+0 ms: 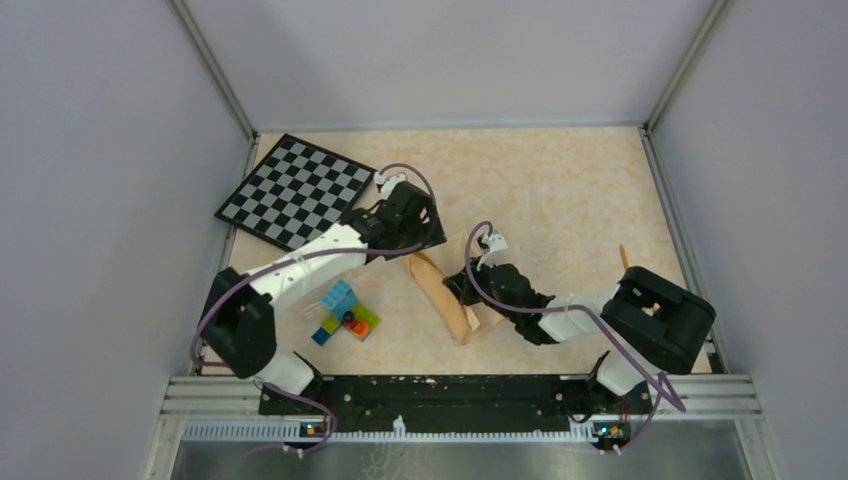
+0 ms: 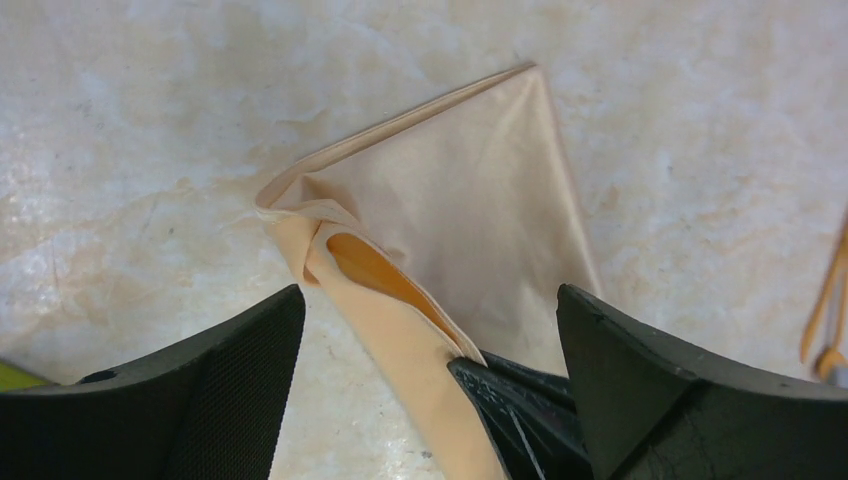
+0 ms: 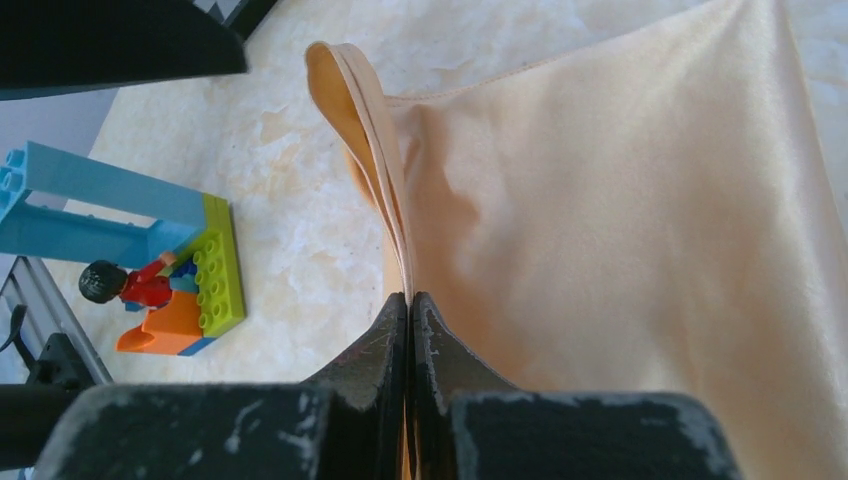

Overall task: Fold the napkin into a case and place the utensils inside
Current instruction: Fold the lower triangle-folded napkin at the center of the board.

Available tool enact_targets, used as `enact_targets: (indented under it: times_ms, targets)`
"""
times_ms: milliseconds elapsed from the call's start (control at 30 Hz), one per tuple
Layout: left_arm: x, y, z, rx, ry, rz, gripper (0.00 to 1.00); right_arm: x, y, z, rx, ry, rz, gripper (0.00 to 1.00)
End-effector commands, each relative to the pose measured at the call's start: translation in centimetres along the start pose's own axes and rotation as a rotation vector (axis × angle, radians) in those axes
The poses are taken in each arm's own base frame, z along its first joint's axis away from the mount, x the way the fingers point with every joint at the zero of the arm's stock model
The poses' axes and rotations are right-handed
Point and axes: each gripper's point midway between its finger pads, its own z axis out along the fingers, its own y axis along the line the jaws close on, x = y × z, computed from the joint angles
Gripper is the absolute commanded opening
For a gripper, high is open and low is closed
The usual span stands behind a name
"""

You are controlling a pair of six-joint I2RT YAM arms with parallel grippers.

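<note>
The peach-orange napkin [image 1: 445,297] lies only partly folded at mid table. In the left wrist view it [image 2: 480,200] is a flat pointed shape with one raised fold. My right gripper [image 1: 470,284] is shut on that raised edge [image 3: 385,180], fingertips pressed together [image 3: 410,300]. My left gripper [image 1: 420,240] hovers open over the napkin's far end, jaws wide apart [image 2: 430,350], holding nothing. Slim orange-yellow utensils lie right of the napkin; they show at the edge of the left wrist view [image 2: 828,300]. No spoon bowl shows.
The checkerboard [image 1: 298,190] lies at the back left. A cluster of coloured toy bricks [image 1: 345,312] sits left of the napkin, close to it in the right wrist view [image 3: 180,290]. Walls enclose the table on three sides.
</note>
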Motion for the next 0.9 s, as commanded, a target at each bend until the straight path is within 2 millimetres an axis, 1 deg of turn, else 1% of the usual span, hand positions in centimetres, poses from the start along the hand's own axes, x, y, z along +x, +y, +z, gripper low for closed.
enact_targets:
  times_ms: [0,100,167,300,433,567,600,700,733,767,800,867]
  targets:
    - [-3.2,-3.5,-3.8,0.306,-0.149,0.051,0.99,-0.5,-0.3,-0.8,0.037,-0.034,0.072,0.00]
    - [-3.8,-3.3,-5.0,0.384,-0.184,0.047,0.99,-0.1,-0.3,-0.9,0.036,-0.023,0.091,0.00]
    - [-4.0,-3.0,-5.1,0.386,-0.185,0.052,0.99,0.0,-0.5,-1.1,0.040,-0.027,0.098,0.00]
    - [-4.0,-2.1,-5.0,0.372,-0.193,0.060,0.99,0.1,-1.6,-1.6,0.096,-0.031,0.113,0.00]
    - [-3.0,-1.7,-4.3,0.412,-0.169,0.049,0.98,0.2,-3.2,-2.3,0.171,-0.042,0.162,0.00]
    - [-1.6,-2.0,-3.6,0.476,-0.124,0.039,0.89,0.8,-4.4,-2.8,0.231,-0.033,0.189,0.00]
    - [-1.4,-2.0,-3.3,0.482,-0.117,0.036,0.88,1.0,-4.5,-2.9,0.235,-0.032,0.192,0.00]
    - [-0.8,-2.2,-2.5,0.497,-0.096,0.032,0.80,0.9,-4.6,-2.9,0.238,-0.035,0.189,0.00]
    - [-0.3,-2.0,-2.1,0.493,-0.077,0.028,0.76,1.0,-4.8,-2.9,0.247,-0.033,0.187,0.00]
    - [-0.5,-2.4,-1.9,0.513,-0.081,0.023,0.69,1.0,-4.9,-2.9,0.250,-0.032,0.186,0.00]
    - [-0.4,-2.5,-1.7,0.524,-0.075,0.020,0.64,1.0,-5.0,-2.9,0.252,-0.034,0.186,0.00]
    - [-0.1,-2.4,-1.0,0.526,-0.062,0.010,0.57,1.0,-5.0,-2.8,0.244,-0.034,0.182,0.00]
